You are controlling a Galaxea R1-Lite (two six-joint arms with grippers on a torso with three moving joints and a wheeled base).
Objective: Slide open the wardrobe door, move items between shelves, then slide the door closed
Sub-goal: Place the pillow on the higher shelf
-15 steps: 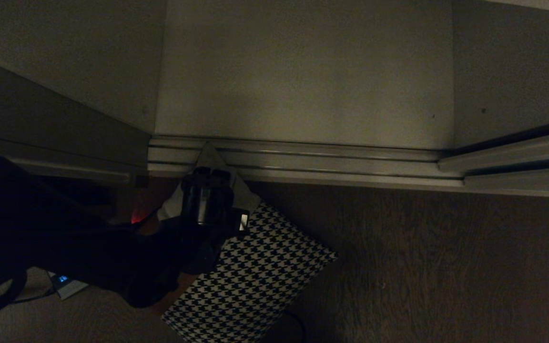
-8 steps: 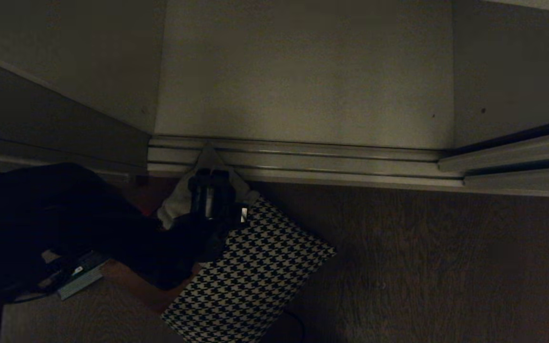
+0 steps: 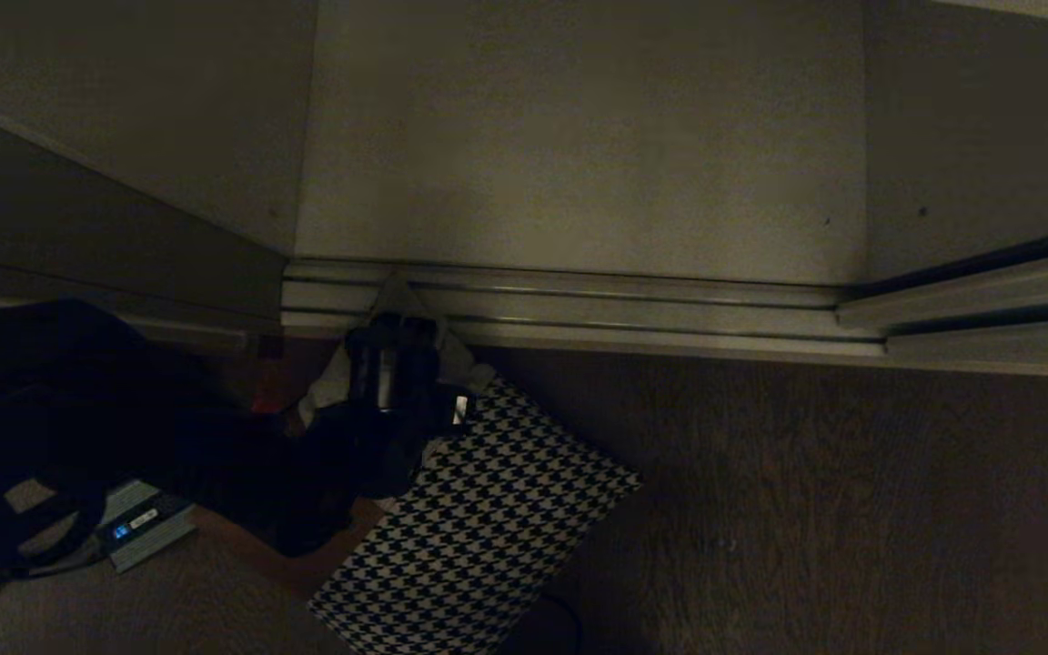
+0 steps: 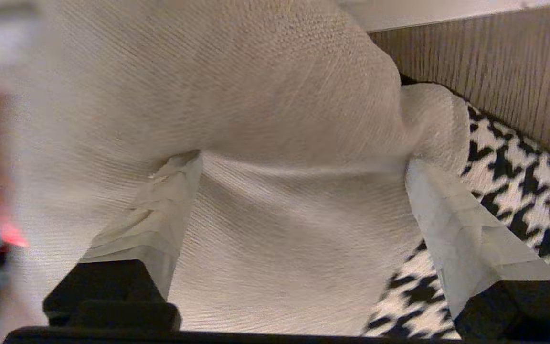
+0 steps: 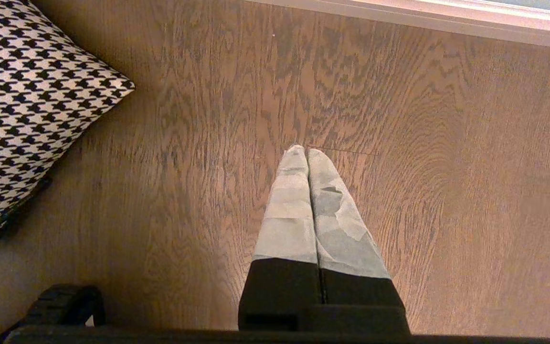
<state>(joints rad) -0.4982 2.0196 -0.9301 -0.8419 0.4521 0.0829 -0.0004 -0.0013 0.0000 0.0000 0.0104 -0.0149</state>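
- Head view: I see my left gripper [image 3: 394, 341] down at the cream end of the houndstooth cushion [image 3: 488, 528], which lies flat on the dark wood-grain floor [image 3: 806, 509] with its cream corner poking onto the silver floor rails [image 3: 633, 314]. From here the black arm hides the fingers, so I cannot judge their gap. The sliding wardrobe door [image 3: 988, 282] sits off to the right on the rails, leaving the wardrobe open; behind the rails I see a pale shelf [image 3: 579, 146] with nothing of the cushion on it. A small power brick [image 3: 144, 528] with a blue light lies by the arm.
- Left wrist view: this gives me what the head camera cannot. The taped fingers [image 4: 160, 224] stand wide apart, astride the bunched cream strip [image 4: 237, 119]; the tips look to rest against the cloth but clamp nothing. Checked fabric shows past the far finger.
- Right wrist view: my right gripper [image 5: 306, 153] hangs over bare floor with its fingers pressed together, empty, the cushion's corner well off to one side. This arm does not appear in the head view.
- Against a second ago: the cushion lies in the same spot and the camera has not shifted; the left elbow sits differently, uncovering the brick more fully.
- The room is dim, lit warmly from the floor side.
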